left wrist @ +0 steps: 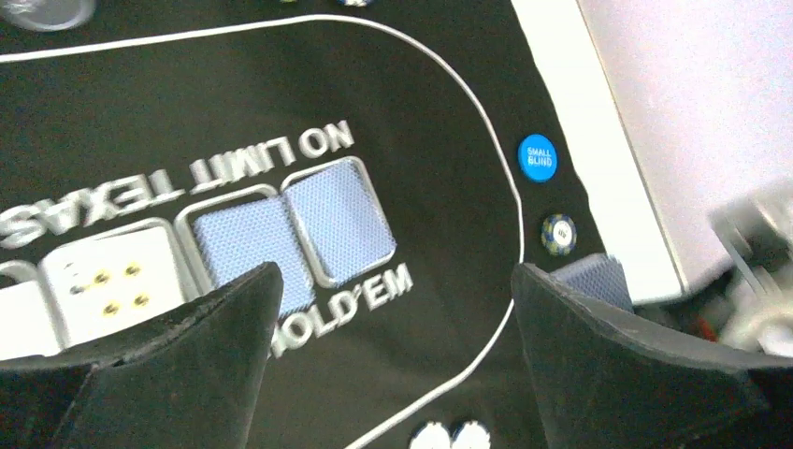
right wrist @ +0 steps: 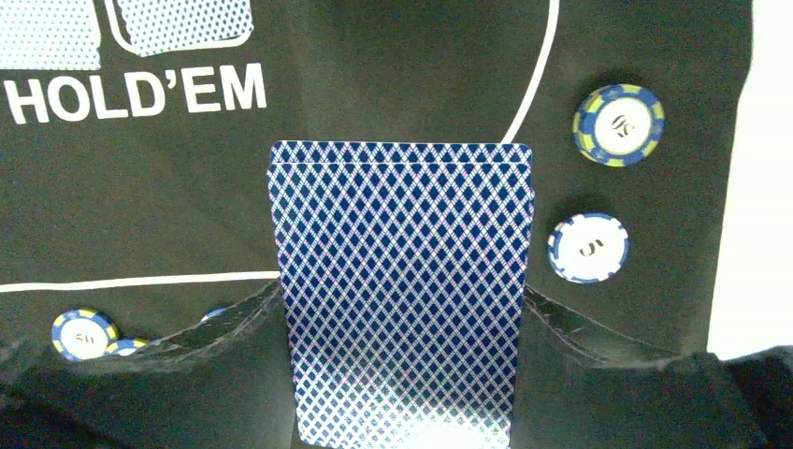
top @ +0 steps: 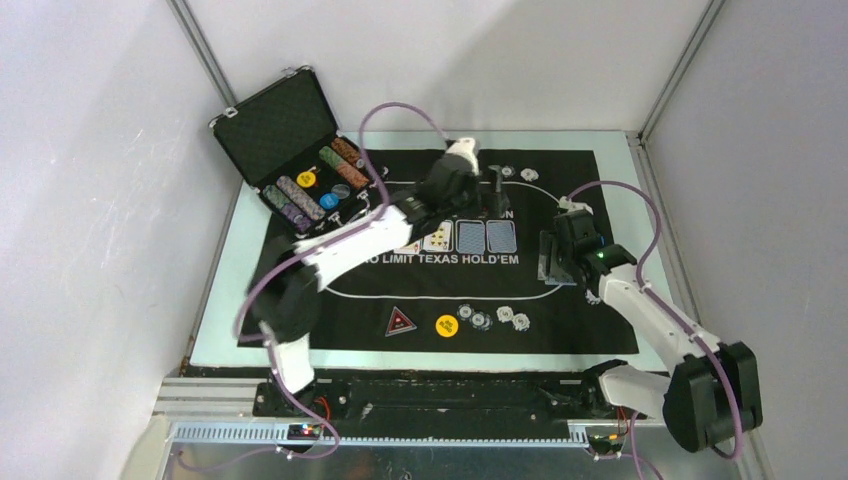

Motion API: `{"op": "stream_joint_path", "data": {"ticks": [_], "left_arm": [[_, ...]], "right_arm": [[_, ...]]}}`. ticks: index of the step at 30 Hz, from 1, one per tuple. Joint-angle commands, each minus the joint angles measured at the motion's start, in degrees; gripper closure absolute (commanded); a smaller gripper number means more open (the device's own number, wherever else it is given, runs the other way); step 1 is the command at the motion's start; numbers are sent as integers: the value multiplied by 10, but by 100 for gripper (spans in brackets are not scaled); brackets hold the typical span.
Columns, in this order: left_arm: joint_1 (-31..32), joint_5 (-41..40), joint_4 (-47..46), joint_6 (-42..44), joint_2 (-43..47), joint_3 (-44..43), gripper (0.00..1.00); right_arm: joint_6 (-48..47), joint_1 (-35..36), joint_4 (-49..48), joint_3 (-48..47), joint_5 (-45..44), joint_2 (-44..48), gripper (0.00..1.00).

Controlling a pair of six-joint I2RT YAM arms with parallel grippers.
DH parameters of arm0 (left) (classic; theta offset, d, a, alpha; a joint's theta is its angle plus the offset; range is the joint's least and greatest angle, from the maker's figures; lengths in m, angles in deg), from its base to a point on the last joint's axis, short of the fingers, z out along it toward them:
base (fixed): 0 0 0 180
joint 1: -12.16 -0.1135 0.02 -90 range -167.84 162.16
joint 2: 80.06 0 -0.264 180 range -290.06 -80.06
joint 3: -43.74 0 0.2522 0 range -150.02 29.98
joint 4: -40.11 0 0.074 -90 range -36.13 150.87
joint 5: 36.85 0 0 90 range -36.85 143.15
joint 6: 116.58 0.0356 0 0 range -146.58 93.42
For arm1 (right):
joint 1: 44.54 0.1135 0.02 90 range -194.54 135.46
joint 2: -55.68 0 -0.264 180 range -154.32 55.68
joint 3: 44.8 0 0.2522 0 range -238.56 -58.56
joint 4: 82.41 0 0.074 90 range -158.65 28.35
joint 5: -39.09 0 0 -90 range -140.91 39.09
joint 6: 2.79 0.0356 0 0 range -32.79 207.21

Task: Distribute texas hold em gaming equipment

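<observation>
Three plain pale walls close in the scene: a back wall [top: 450,60], a left wall [top: 90,200] and a right wall [top: 770,150], all matte and unmarked. Slim metal posts [top: 205,55] run up the two far corners. A table [top: 222,300] with a pale top fills the floor of the enclosure, a black mat [top: 560,300] with white lettering spread over most of it. A slotted metal rail [top: 440,435] runs along the near edge. The light is soft and even, with only faint shadows.

We are finding bare black lettered mat [top: 566,166] toward the far-right corner. The open black metal-edged case [top: 272,128] is blocking the far-left corner, and small pale-and-dark poker chips [top: 482,319] are lining the near edge.
</observation>
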Motion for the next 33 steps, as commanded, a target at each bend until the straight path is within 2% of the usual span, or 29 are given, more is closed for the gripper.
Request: {"op": "stream_joint_path", "data": {"ticks": [1, 4, 7, 10, 12, 15, 23, 25, 27, 30, 33], "left_arm": [[-29, -79, -79, 44, 181, 174, 0], [-61, -131, -73, 42, 311, 302, 0], [-94, -227, -35, 19, 413, 398, 0], [-104, -290, -35, -7, 540, 517, 0], [-108, -313, -39, -18, 600, 568, 0], [-111, -349, -16, -28, 668, 601, 0], [-112, -396, 3, -36, 728, 632, 0], [-113, -401, 7, -36, 732, 632, 0], [-113, -404, -1, -36, 733, 638, 0], [-113, -410, -4, -35, 728, 638, 0], [-113, -418, 2, -35, 717, 632, 0]], "right_arm": [[7, -16, -46, -30, 25, -66, 100], [12, -25, -53, -60, 31, -123, 100], [10, -31, -69, -80, 51, -182, 100], [12, -37, -67, -112, 57, -246, 100], [13, -40, -65, -130, 56, -278, 100], [19, -41, -71, -141, 56, -302, 97], [28, -43, -81, -142, 59, -338, 93], [30, -45, -81, -142, 59, -345, 90], [34, -49, -80, -142, 61, -353, 82], [43, -52, -77, -141, 58, -360, 62], [47, -54, -77, -135, 56, -352, 53]]}}
